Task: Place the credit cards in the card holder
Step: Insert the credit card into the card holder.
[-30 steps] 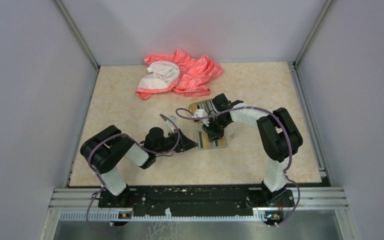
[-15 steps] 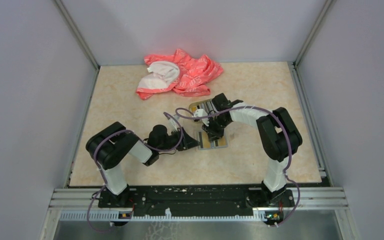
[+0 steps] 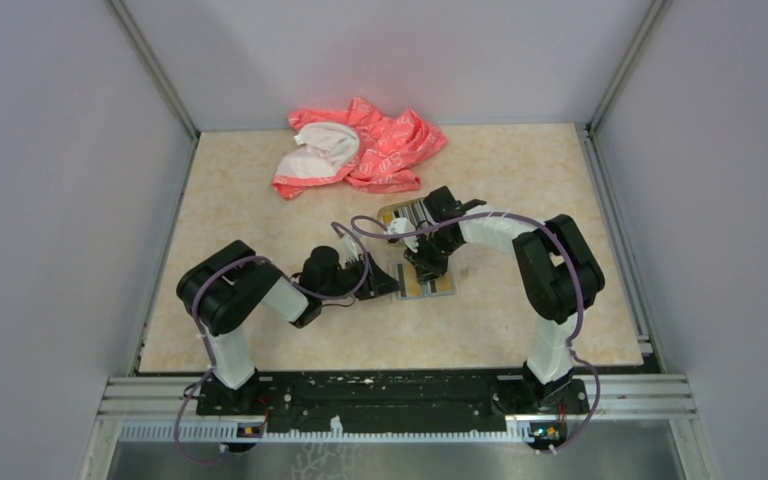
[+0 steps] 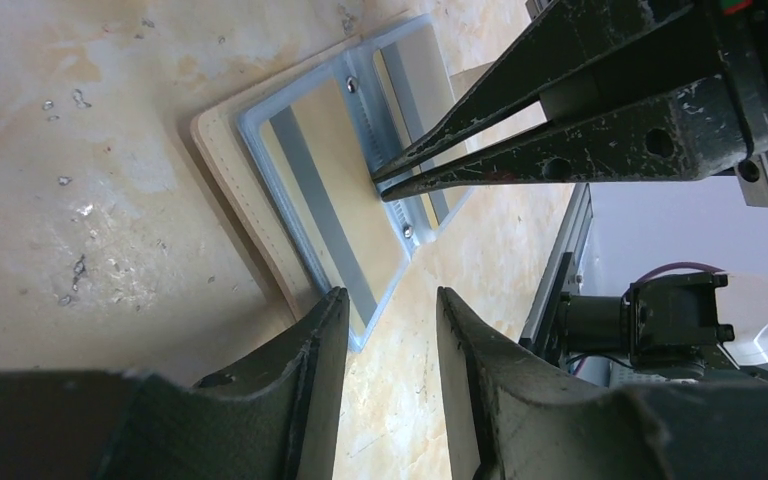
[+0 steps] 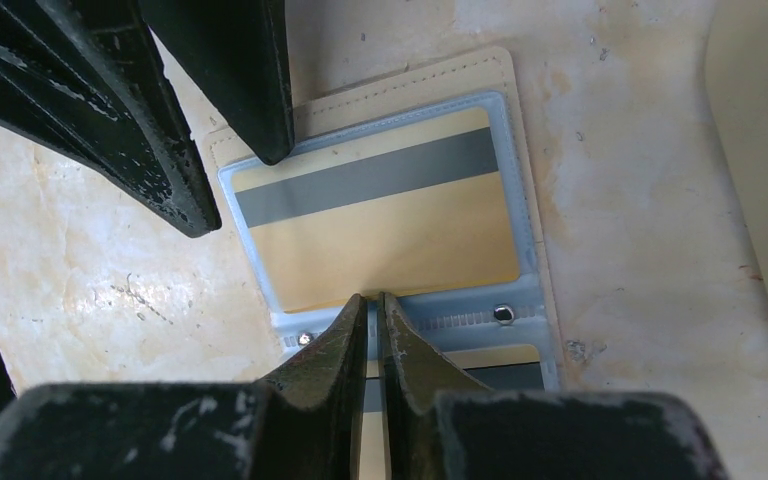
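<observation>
The card holder [image 3: 438, 286] lies open and flat on the table, with a beige cover and light-blue sleeves. A tan card with a grey stripe [image 5: 390, 240] sits in one sleeve, and part of another [image 5: 500, 365] shows in the other sleeve. My right gripper [image 5: 373, 298] is shut, its tips resting on the blue spine between the two rivets, with nothing seen between them. My left gripper [image 4: 390, 300] is open at the holder's near corner [image 4: 360, 325], one finger over that corner, holding nothing. More credit cards [image 3: 415, 212] show as stripes in the tan tray [image 3: 392, 213] behind the right gripper.
A red and white cloth [image 3: 360, 150] lies bunched at the back of the table. The tan tray's raised rim [image 5: 760, 150] stands just behind the holder. The two grippers' fingers are close together over the holder.
The left arm has shifted slightly right, bringing its gripper closer to the holder's corner. The right gripper and the holder have not moved.
</observation>
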Controlling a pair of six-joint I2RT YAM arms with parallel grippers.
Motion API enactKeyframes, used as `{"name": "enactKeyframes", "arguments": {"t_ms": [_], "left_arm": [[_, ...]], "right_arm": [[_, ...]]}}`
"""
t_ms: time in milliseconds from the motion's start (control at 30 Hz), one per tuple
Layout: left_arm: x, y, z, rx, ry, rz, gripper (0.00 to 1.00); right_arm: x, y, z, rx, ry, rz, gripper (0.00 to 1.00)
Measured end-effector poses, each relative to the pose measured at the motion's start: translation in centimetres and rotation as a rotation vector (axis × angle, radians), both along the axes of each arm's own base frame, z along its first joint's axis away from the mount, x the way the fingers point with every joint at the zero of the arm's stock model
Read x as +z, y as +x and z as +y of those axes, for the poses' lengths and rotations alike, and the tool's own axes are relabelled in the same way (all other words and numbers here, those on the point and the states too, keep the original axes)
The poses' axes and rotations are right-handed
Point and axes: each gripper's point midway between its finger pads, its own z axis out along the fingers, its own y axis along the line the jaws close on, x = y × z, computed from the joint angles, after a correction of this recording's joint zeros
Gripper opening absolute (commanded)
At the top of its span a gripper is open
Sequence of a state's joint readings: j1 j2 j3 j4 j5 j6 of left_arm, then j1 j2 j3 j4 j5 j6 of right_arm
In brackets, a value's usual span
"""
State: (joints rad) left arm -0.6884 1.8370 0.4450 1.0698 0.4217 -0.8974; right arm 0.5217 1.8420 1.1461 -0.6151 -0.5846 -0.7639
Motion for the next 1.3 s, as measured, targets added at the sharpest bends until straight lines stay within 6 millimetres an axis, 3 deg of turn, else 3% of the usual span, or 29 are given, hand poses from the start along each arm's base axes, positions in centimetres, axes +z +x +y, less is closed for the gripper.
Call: {"name": "enactKeyframes", "arguments": {"t_ms": [467, 1033, 1300], "left_arm": [[-0.8, -0.1, 0.3, 0.017, 0.036, 0.029, 0.47], [-0.2, -0.2, -0.4, -0.003, 0.023, 0.019, 0.44], [0.2, -0.3, -0.9, -0.018, 0.012, 0.011, 0.43]], "right_arm": [[0.0, 0.0, 0.0, -0.001, 0.000, 0.000, 0.09], [0.0, 0.0, 0.0, -0.001, 0.000, 0.001, 0.09], [0.0, -0.1, 0.0, 0.000, 0.003, 0.005, 0.16]]}}
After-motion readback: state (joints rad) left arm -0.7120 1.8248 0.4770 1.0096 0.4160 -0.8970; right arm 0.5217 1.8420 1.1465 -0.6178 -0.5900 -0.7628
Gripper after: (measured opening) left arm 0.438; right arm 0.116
